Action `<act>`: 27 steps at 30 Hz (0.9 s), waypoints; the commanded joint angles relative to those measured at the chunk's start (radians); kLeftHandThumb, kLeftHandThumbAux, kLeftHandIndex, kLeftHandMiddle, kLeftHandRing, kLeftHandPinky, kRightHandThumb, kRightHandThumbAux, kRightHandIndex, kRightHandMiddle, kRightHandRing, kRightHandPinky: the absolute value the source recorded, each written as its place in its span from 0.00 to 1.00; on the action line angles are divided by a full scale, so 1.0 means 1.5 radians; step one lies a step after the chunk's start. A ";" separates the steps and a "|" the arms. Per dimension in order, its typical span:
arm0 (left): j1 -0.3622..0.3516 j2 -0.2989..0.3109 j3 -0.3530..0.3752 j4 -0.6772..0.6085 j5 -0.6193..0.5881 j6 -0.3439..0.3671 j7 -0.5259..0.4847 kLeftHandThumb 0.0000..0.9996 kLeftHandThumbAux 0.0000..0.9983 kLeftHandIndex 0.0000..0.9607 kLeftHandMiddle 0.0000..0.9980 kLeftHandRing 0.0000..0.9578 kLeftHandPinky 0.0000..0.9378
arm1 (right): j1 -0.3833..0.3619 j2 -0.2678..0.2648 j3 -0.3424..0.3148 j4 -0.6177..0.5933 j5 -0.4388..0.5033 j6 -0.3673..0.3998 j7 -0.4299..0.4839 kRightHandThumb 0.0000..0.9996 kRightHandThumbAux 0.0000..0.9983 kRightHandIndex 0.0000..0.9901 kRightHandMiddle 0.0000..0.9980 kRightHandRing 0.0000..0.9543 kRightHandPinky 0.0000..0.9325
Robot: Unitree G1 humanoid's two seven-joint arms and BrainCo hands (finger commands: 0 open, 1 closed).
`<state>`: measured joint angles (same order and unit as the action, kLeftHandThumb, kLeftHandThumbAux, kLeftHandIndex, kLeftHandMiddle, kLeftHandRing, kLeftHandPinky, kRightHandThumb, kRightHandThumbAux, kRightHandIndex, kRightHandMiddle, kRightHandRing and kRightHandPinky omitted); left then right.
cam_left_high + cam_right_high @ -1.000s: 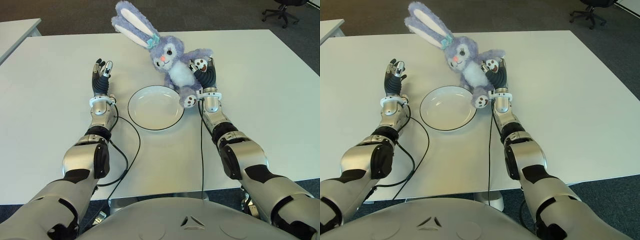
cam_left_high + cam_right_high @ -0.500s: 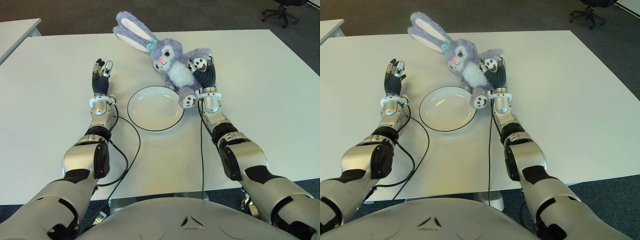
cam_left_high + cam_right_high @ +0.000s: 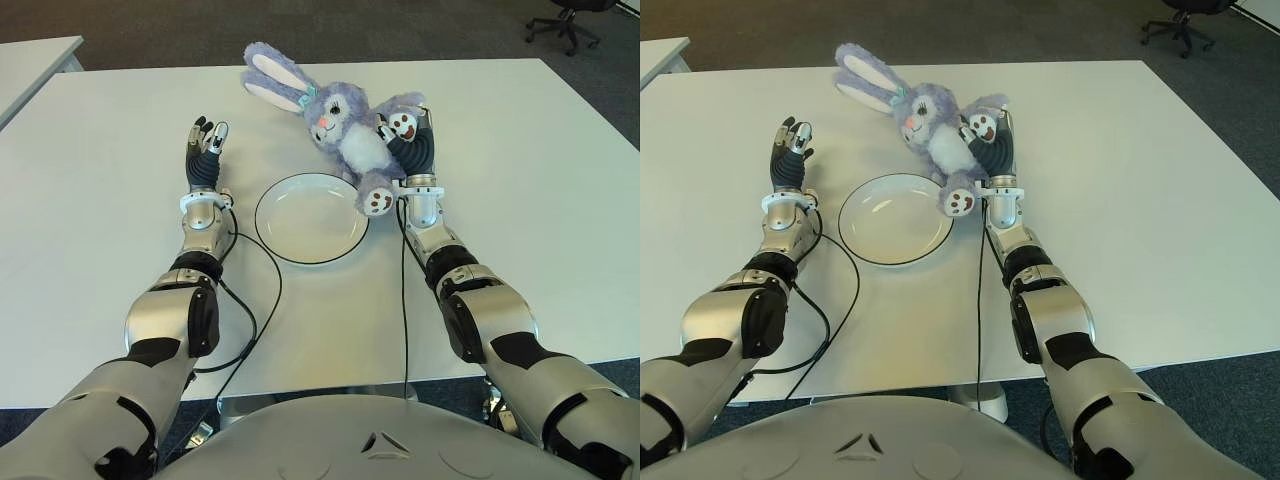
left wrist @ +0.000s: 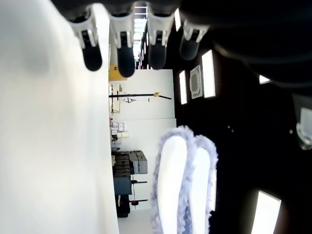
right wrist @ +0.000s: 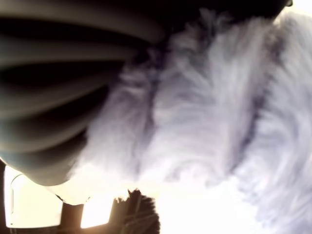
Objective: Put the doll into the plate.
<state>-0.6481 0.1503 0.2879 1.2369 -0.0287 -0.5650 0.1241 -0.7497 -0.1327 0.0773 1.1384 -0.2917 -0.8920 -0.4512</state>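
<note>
The doll (image 3: 345, 125) is a purple plush rabbit with long white-lined ears. It leans over the far right rim of the white plate (image 3: 300, 258), one foot hanging above that rim. My right hand (image 3: 412, 150) is shut on the doll's body from the right side. In the right wrist view its dark fingers (image 5: 53, 97) press into the fur (image 5: 204, 107). My left hand (image 3: 205, 150) shows to the left of the plate, fingers straight and spread, holding nothing. The left wrist view shows its fingertips (image 4: 122, 53) and the doll's ears (image 4: 183, 185) farther off.
The white table (image 3: 100, 250) carries the plate and two black cables (image 3: 262, 300) running along my forearms. An office chair (image 3: 565, 20) stands beyond the far right corner. Another table's corner (image 3: 30, 60) is at the far left.
The doll has swung in my right hand: its ears have come down and to the right, and its head sits closer to the hand. My left hand has not moved.
</note>
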 commanded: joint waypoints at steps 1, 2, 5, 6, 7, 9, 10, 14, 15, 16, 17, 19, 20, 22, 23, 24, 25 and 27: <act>0.074 -0.024 -0.002 0.050 -0.001 0.044 -0.001 0.00 0.40 0.00 0.10 0.13 0.17 | 0.013 -0.003 0.004 -0.005 -0.013 -0.007 -0.009 0.50 0.73 0.73 0.86 0.92 0.91; 0.074 -0.024 -0.002 0.050 -0.001 0.044 -0.001 0.00 0.40 0.00 0.10 0.14 0.17 | 0.013 -0.004 0.004 -0.005 -0.013 -0.007 -0.010 0.50 0.73 0.73 0.86 0.92 0.90; 0.073 -0.024 0.000 0.050 -0.003 0.045 -0.003 0.00 0.40 0.00 0.10 0.14 0.18 | 0.012 -0.005 0.004 -0.008 -0.014 -0.007 -0.011 0.50 0.73 0.73 0.86 0.91 0.90; 0.073 -0.024 0.001 0.050 -0.004 0.046 -0.003 0.00 0.40 0.00 0.10 0.14 0.18 | 0.012 -0.005 0.003 -0.009 -0.013 -0.007 -0.011 0.50 0.73 0.72 0.86 0.91 0.90; 0.073 -0.024 0.002 0.050 -0.004 0.047 -0.004 0.00 0.40 0.00 0.10 0.14 0.17 | 0.012 -0.005 0.003 -0.010 -0.013 -0.007 -0.011 0.50 0.73 0.72 0.85 0.91 0.90; 0.073 -0.025 0.002 0.050 -0.004 0.046 -0.003 0.00 0.40 0.00 0.11 0.14 0.17 | 0.011 -0.005 0.002 -0.011 -0.014 -0.008 -0.012 0.50 0.73 0.72 0.85 0.91 0.90; 0.073 -0.025 0.002 0.050 -0.004 0.046 -0.002 0.00 0.39 0.00 0.11 0.14 0.16 | 0.011 -0.006 0.002 -0.012 -0.014 -0.008 -0.012 0.51 0.72 0.71 0.85 0.91 0.90; 0.073 -0.025 0.001 0.050 -0.002 0.045 0.001 0.00 0.39 0.00 0.11 0.15 0.18 | 0.010 -0.007 0.001 -0.013 -0.014 -0.011 -0.015 0.51 0.72 0.71 0.85 0.91 0.90; 0.073 -0.025 0.001 0.050 -0.002 0.045 0.002 0.00 0.39 0.00 0.12 0.16 0.18 | 0.010 -0.007 0.001 -0.014 -0.014 -0.011 -0.015 0.51 0.72 0.71 0.85 0.91 0.90; 0.074 -0.025 0.000 0.050 -0.001 0.045 0.002 0.00 0.40 0.00 0.12 0.16 0.18 | 0.010 -0.007 0.001 -0.014 -0.014 -0.012 -0.015 0.51 0.72 0.71 0.85 0.91 0.90; 0.074 -0.025 0.000 0.050 0.000 0.044 0.003 0.00 0.40 0.00 0.12 0.16 0.19 | 0.011 -0.007 0.001 -0.014 -0.013 -0.012 -0.014 0.51 0.72 0.71 0.85 0.91 0.90; 0.074 -0.025 -0.001 0.050 0.001 0.044 0.004 0.00 0.40 0.00 0.12 0.17 0.19 | 0.010 -0.007 0.000 -0.015 -0.012 -0.012 -0.013 0.51 0.72 0.71 0.85 0.91 0.90; 0.075 -0.024 -0.002 0.050 0.001 0.043 0.003 0.00 0.40 0.00 0.12 0.16 0.18 | 0.010 -0.007 -0.001 -0.016 -0.012 -0.012 -0.012 0.51 0.72 0.71 0.85 0.91 0.91; 0.075 -0.024 -0.002 0.049 0.002 0.042 0.002 0.00 0.40 0.00 0.11 0.15 0.14 | 0.010 -0.007 -0.001 -0.017 -0.012 -0.012 -0.012 0.50 0.72 0.71 0.85 0.91 0.91; 0.075 -0.024 -0.001 0.049 0.001 0.043 0.001 0.00 0.40 0.00 0.11 0.15 0.14 | 0.010 -0.008 -0.001 -0.018 -0.013 -0.012 -0.015 0.50 0.72 0.71 0.85 0.91 0.91; 0.075 -0.024 0.000 0.049 -0.001 0.044 -0.001 0.00 0.40 0.00 0.11 0.14 0.14 | 0.010 -0.008 -0.001 -0.020 -0.015 -0.011 -0.018 0.50 0.72 0.71 0.85 0.91 0.91; 0.075 -0.024 0.001 0.049 -0.002 0.045 -0.002 0.00 0.40 0.00 0.11 0.13 0.13 | 0.010 -0.008 0.000 -0.021 -0.017 -0.011 -0.020 0.50 0.72 0.71 0.85 0.91 0.91; 0.075 -0.025 0.002 0.049 -0.003 0.046 -0.002 0.00 0.40 0.00 0.10 0.13 0.15 | 0.011 -0.008 0.000 -0.024 -0.018 -0.010 -0.023 0.51 0.72 0.70 0.85 0.91 0.91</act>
<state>-0.6505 0.1510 0.2928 1.2350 -0.0291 -0.5652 0.1238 -0.7469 -0.1430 0.0792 1.1127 -0.3109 -0.9022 -0.4755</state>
